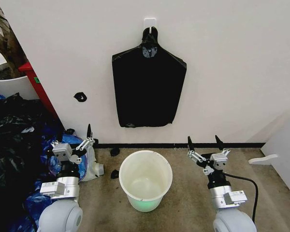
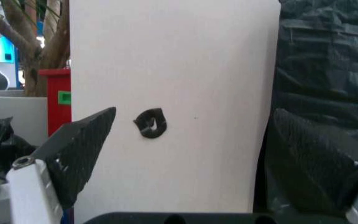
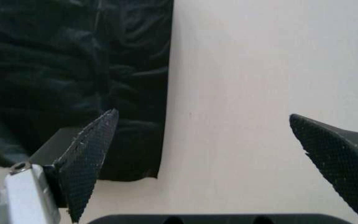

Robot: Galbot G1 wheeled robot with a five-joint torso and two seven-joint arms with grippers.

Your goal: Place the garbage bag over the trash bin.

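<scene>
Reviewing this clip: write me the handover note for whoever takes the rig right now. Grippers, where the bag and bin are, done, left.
Left gripper: open, empty, raised left of the trash bin.
Right gripper: open, empty, raised right of the bin.
Garbage bag: hanging flat on the wall hook, above and behind the bin, untouched.
Bin: upright on the floor between the arms, no liner in it.
Done: nothing on the bag yet.
Left: take the bag off the hook, open it, fit it over the bin's rim.

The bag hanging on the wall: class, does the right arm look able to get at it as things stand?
Probably yes. The right tool is open and empty, pointing at the wall, and nothing lies between it and the bag, which hangs above the bin. Whether the arm reaches that far is uncertain.
</scene>
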